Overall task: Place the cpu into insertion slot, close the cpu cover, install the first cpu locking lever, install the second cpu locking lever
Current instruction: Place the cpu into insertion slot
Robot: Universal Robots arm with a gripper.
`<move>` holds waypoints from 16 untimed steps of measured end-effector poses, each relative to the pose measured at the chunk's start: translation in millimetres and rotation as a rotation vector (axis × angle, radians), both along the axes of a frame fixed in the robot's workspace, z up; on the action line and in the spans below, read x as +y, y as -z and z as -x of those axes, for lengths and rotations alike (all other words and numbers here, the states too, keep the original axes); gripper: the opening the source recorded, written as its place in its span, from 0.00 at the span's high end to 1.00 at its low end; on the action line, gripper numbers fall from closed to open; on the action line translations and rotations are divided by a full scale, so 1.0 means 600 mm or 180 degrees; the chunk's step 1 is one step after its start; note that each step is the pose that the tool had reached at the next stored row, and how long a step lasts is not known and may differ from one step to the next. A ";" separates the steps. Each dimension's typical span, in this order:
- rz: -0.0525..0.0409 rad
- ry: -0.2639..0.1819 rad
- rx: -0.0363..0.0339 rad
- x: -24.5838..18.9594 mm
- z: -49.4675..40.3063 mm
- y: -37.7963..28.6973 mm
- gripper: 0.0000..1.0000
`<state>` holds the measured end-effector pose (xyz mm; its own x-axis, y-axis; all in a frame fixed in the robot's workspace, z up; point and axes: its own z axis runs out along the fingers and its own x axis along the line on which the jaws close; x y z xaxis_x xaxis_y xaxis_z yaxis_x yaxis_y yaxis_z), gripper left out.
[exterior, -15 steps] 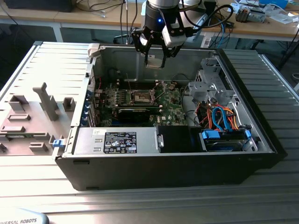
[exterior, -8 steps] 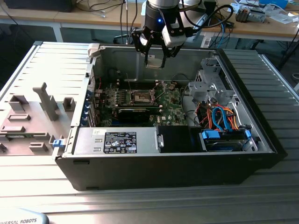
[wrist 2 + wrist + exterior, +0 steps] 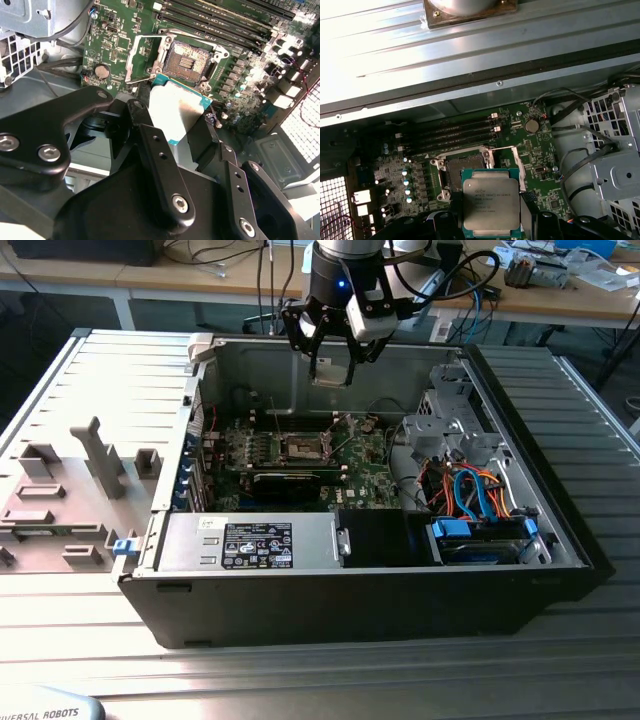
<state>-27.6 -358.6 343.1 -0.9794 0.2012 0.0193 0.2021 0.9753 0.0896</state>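
Gripper [image 3: 331,368] clamped on cpu [image 3: 492,205], raised above open computer case [image 3: 350,610]; insertion slot [image 3: 462,167] bare on green motherboard [image 3: 535,150]; ribbed metal table [image 3: 300,670] beneath, cluttered wooden workbench [image 3: 80,276] behind.

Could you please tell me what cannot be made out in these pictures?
The insertion slot, both wrist views: its near side is hidden behind the cpu.
The cpu held in the end effector, exterior view: too small to judge its tilt.
The insertion slot's contacts, exterior view: too small.
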 end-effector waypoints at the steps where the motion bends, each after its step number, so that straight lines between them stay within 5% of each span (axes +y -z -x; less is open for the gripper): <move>1: 0.0000 0.0002 0.0000 0.0000 0.000 0.000 0.46; 16: 0.0000 0.0026 0.0000 0.0000 0.000 0.000 0.46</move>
<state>-27.6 -358.6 343.1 -0.9777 0.2093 0.0194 0.2102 0.9735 0.0896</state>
